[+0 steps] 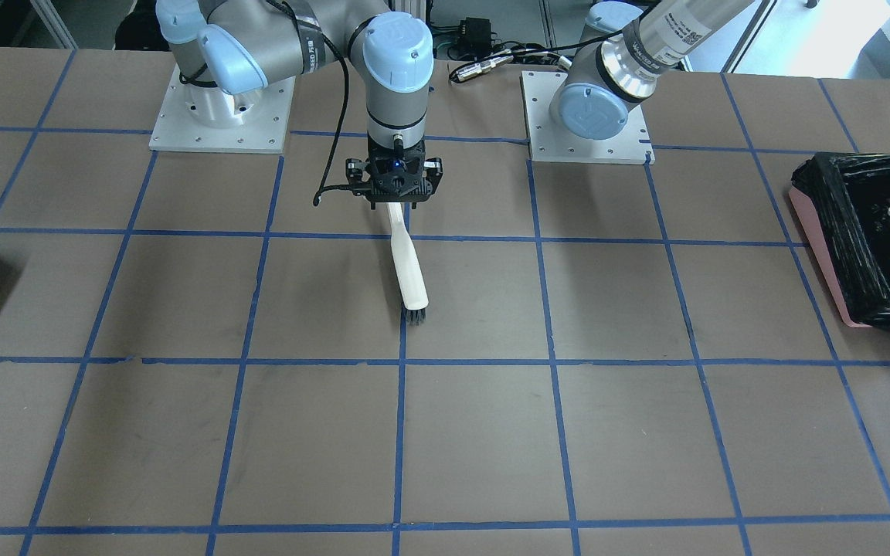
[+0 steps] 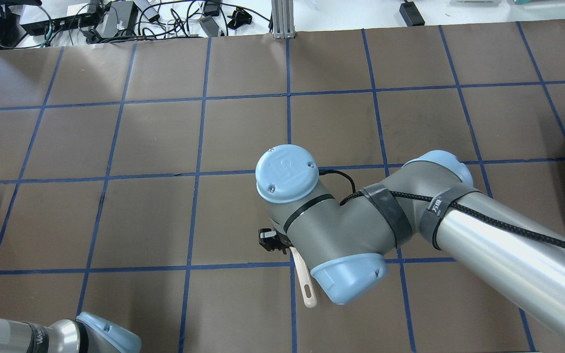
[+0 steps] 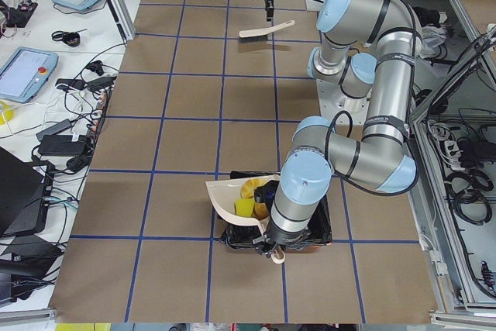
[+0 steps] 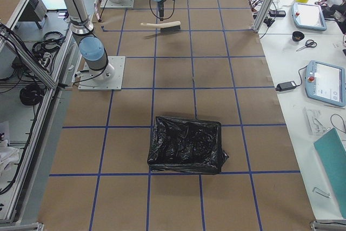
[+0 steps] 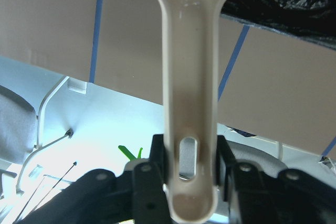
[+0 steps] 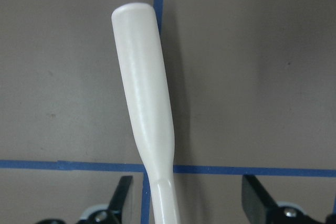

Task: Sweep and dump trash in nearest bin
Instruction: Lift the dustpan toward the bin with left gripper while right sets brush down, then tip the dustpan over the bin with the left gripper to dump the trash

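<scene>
The yellow trash (image 3: 249, 194) lies in a cream dustpan (image 3: 221, 195) held over the bag-lined pink bin (image 1: 820, 247) at the desk's (image 1: 568, 432) left end. The left claw (image 5: 190, 150) pinches the dustpan's handle. A wide stretch of desk away, the right claw (image 1: 395, 193) hangs spread astride the handle of a brush (image 1: 408, 266) lying mid-desk.

The pink rectangular bin (image 1: 822, 262), lined with a crinkled glossy black bag (image 1: 870, 232), is sitting upright at the table's left end. The trash (image 3: 248, 199) is lying in a cream dustpan (image 3: 225, 199) that is tilting over the bin's opening. The yellow-green wedge (image 3: 243, 207) is resting just beside the golden-brown lumpy piece (image 3: 253, 188). The tan piece (image 3: 261, 209) is hiding mostly behind the near arm.
</scene>
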